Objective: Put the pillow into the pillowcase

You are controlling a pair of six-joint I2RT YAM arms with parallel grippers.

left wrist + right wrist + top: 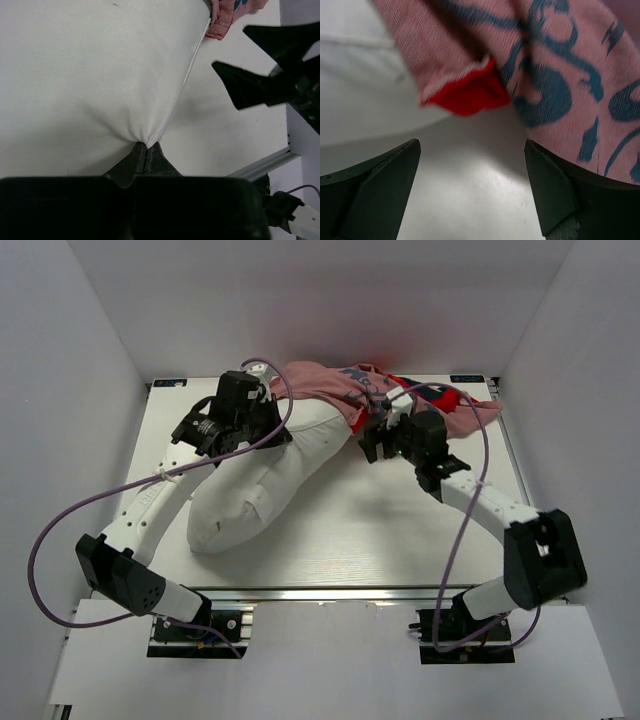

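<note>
1. The white table (350, 530) fills the middle of the overhead view and carries everything else.
2. The pillow (265, 480), white and plump, lies slantwise from the lower left of the table up toward its upper middle. We judge that most of it is outside the cover; only its upper end meets the fabric.
3. The pillowcase (325, 382) is bunched along the upper middle and upper right of the table, pale pink outside showing. It drapes over the pillow's top end. We cannot tell whether that end is truly inside the opening.
4. The left gripper (146, 150), bottom centre of its wrist view, is pinched tight on a gathered corner of the pillow.
5. The right gripper (471, 145) is spread wide and holds nothing, over bare table just below the cover.
6. The red edge (465, 92) of the pillowcase hangs just above those open fingers, ungrasped. We judge the task barely begun: the opening needs holding and the pillow feeding in.
</note>
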